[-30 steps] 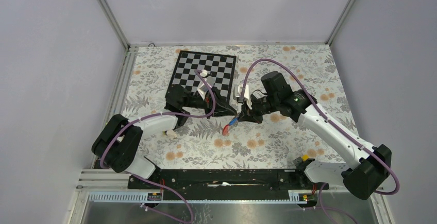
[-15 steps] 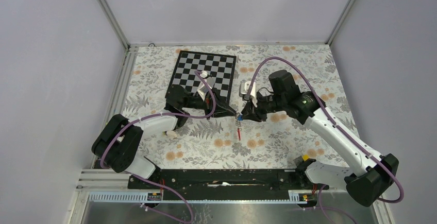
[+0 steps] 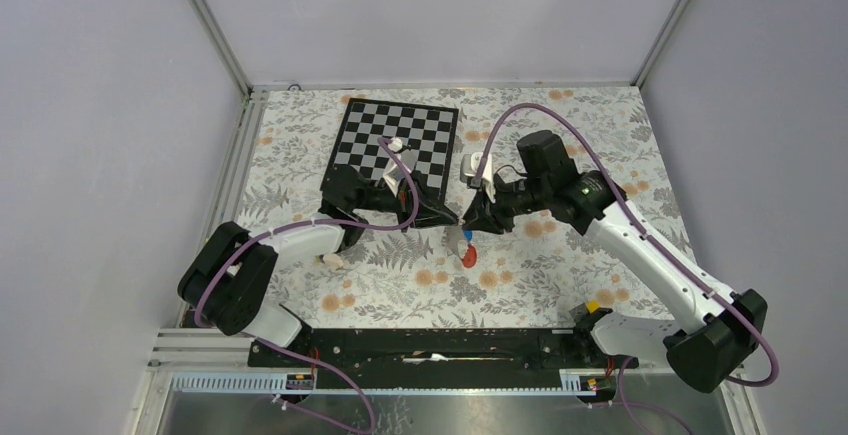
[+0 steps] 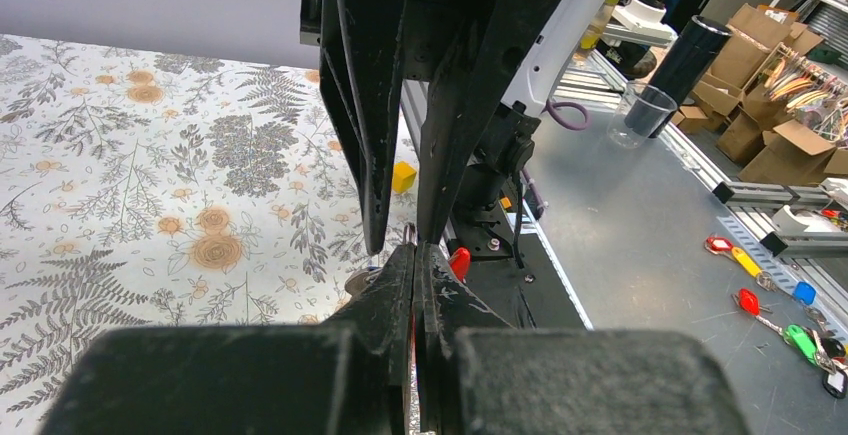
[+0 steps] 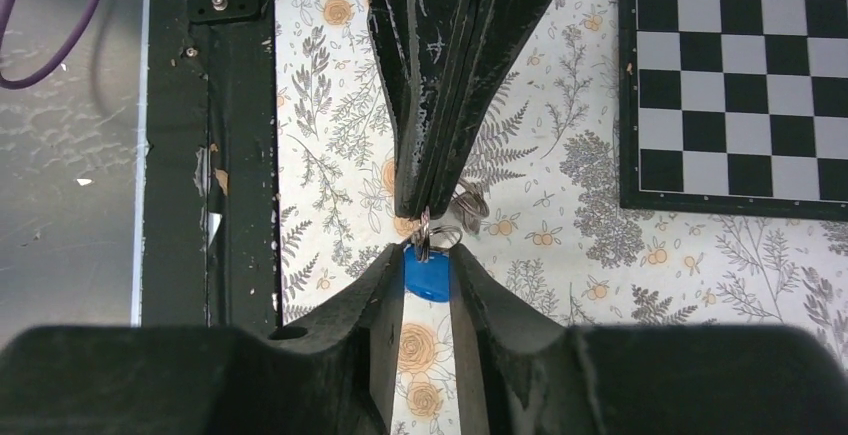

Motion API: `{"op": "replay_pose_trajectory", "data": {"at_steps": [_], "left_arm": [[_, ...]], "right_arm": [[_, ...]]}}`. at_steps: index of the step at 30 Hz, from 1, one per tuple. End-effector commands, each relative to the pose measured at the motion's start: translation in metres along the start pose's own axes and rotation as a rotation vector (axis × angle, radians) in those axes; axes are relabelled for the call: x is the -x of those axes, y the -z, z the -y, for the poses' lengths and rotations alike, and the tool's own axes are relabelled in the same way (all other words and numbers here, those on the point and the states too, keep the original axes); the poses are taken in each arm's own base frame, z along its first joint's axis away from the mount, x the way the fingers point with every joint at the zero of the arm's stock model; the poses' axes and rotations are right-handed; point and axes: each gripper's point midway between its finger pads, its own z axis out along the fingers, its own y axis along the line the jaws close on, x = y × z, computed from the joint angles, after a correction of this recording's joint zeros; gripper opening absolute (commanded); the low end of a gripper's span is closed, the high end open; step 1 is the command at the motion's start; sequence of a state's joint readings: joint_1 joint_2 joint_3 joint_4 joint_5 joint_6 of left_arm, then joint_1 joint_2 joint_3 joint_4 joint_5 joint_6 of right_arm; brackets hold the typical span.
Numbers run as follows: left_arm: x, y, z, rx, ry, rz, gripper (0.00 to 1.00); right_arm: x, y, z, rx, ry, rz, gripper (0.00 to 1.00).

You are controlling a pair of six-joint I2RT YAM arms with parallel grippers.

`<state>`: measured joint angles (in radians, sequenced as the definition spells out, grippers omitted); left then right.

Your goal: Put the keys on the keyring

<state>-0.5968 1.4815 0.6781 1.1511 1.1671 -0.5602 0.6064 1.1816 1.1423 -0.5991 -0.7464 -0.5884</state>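
Observation:
My left gripper [image 3: 455, 222] is shut on a small metal ring [image 5: 424, 230] of the keyring, above the flowered cloth. A red part [image 3: 468, 258] hangs below it, and a red tip [image 4: 459, 260] peeks out beside the shut left fingers [image 4: 395, 285]. The keys' blue tag [image 5: 430, 280] dangles from the ring, just under my right gripper [image 5: 425, 258]. That gripper faces the left one tip to tip, its jaws apart with the tag showing in the gap. The key's metal blade is too small to make out.
A black-and-white chessboard [image 3: 395, 145] lies behind the left arm. A small grey metal piece [image 5: 470, 200] hangs above the cloth under the grippers. A black rail [image 3: 430, 345] runs along the near edge, with a yellow block [image 3: 592, 307] by the right base.
My right gripper's jaws have parted and let go of the blue tag. The tag and red part, stretched slantwise before, now hang below the left gripper's tip. The left arm held still.

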Motion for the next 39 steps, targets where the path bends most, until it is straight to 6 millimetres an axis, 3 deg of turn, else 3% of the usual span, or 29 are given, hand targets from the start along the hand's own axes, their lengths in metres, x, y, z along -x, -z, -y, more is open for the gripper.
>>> {"op": "replay_pose_trajectory", "data": {"at_steps": [1,6,10,16,20,27,39], "left_arm": [[0.012,0.0,0.002,-0.004,-0.082,0.025,0.0],[0.012,0.0,0.001,-0.004,-0.087,0.024,0.0],[0.012,0.0,-0.006,0.024,-0.102,0.015,0.02],[0.014,0.0,-0.02,0.091,-0.108,-0.008,0.29],[0.017,-0.002,-0.02,0.085,-0.111,-0.007,0.37],[0.018,-0.002,-0.016,0.072,-0.126,0.0,0.39],[0.013,-0.007,-0.015,0.046,-0.11,-0.013,0.27]], "right_arm": [[0.018,0.0,-0.002,0.035,-0.004,0.055,0.27],[0.018,0.001,0.002,0.021,-0.001,0.044,0.0],[0.02,0.007,0.007,-0.012,-0.01,0.004,0.0],[0.011,0.009,0.013,-0.058,-0.039,-0.124,0.0],[0.003,0.004,0.011,-0.05,-0.064,-0.19,0.0],[-0.005,0.002,0.011,-0.034,-0.089,-0.262,0.0],[0.0,-0.001,0.01,-0.017,-0.099,-0.254,0.0]]}}
